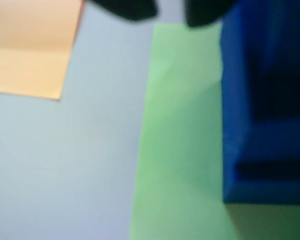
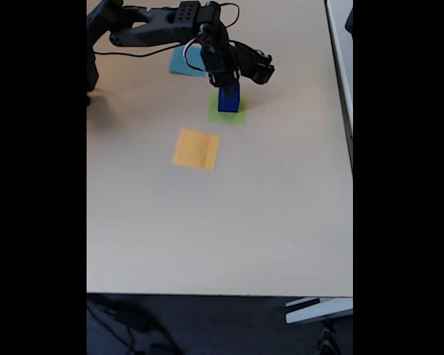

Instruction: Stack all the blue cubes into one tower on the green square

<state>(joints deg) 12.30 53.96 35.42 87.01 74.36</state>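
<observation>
1. The blue cubes [image 2: 228, 99] are seen stacked on the green square [image 2: 239, 115] in the fixed view, near the far end of the table [image 2: 207, 229].
2. In the wrist view, the stack [image 1: 262, 115] is shown at the right, with stepped dark-blue faces; how many cubes it holds cannot be told from the blur.
3. The green square [image 1: 182, 140] is seen spread to the stack's left in that view, and an orange-yellow square [image 1: 32, 45] lies apart at the upper left.
4. The gripper [image 2: 226, 83] is held directly over the stack; its dark fingertips [image 1: 127, 9] are seen apart, seemingly clear of the cubes.
5. A light-blue square [image 2: 183, 65] is partly covered by the arm.
</observation>
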